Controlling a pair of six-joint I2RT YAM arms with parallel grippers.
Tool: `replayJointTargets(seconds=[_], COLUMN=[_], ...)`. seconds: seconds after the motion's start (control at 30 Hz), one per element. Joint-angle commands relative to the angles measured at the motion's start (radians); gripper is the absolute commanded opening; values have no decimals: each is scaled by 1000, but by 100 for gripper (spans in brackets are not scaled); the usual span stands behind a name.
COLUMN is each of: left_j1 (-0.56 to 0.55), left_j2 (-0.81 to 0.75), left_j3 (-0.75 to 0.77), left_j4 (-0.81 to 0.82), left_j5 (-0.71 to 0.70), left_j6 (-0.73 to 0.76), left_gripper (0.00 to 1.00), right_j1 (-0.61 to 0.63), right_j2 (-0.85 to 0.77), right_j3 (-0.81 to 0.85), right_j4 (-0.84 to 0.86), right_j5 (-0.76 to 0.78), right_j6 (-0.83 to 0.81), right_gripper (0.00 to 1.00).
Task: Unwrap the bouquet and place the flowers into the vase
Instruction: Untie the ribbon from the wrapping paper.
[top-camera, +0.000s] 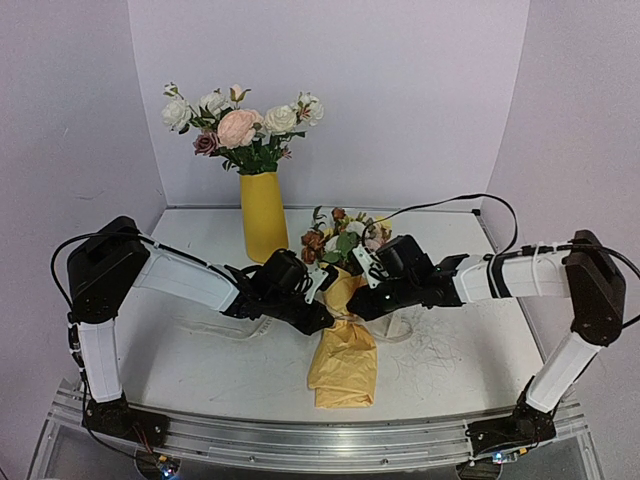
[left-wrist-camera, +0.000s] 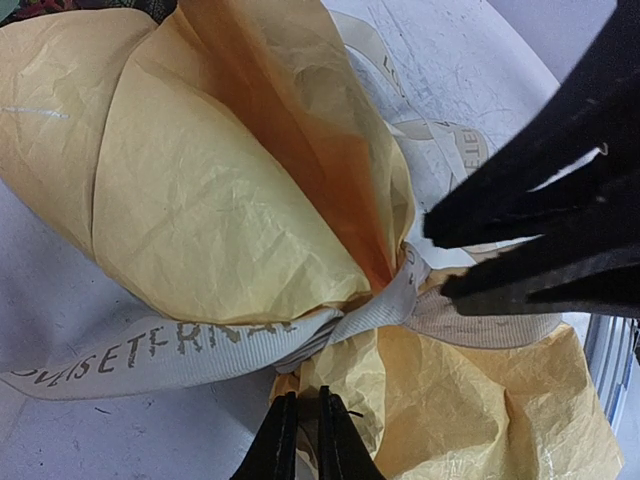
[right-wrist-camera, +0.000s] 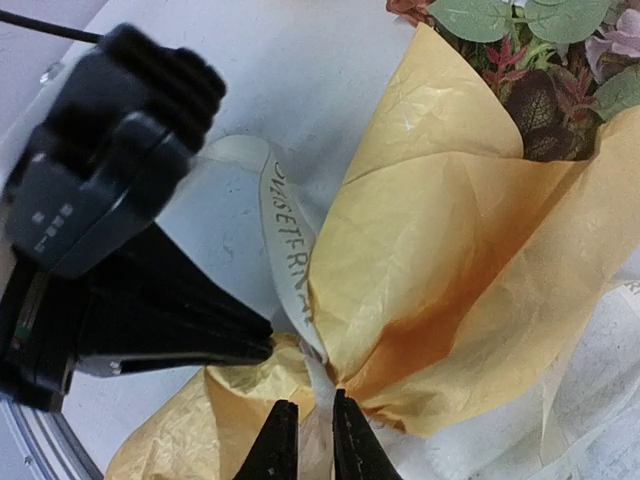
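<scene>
step: untie ribbon (left-wrist-camera: 150, 355) | left end effector (left-wrist-camera: 308, 396): nearly closed, pinning bouquet (left-wrist-camera: 200, 200) paper under knot | right end effector (right-wrist-camera: 311, 402): slightly open at ribbon | tip: pull tail outward, steadily

Left arm (top-camera: 190, 275), right arm (top-camera: 500, 275) — jaws near-closed.

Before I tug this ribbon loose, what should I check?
1. Right gripper closed on the ribbon: not ok, a strip sits loose between its fingers.
2. Left gripper pinning the bouquet: cannot tell; jaws nearly together by the knot.
3. Ribbon untied: not ok, it cinches the bouquet's waist.
4. Vase free for the flowers: not ok, roses fill it.
</scene>
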Motion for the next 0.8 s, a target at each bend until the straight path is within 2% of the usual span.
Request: replayJointTargets(seconds=[0.0, 0.47, 0.6, 0.67, 0.77], left_j1=[-5, -6, -7, -7, -8], left_j2=[3, 13, 14, 14, 14], left_j3=[29, 43, 44, 44, 45], left_j4=[-4, -5, -5, -5, -5], left_j5=[-6, -5, -8, -7, -8], left_j6=[15, 16, 15, 14, 13], left_gripper=[11, 10, 11, 11, 10], right_j1=[-4, 12, 22, 21, 22], right_j2=[62, 131, 137, 120, 60], right_j3=[85, 69, 76, 73, 55], right_j4=[-38, -44, -49, -52, -46], right_j5=[53, -32, -41, -22, -15], right_j6=[-49, -67, -75, -72, -65], right_gripper=[15, 18, 11, 0, 0])
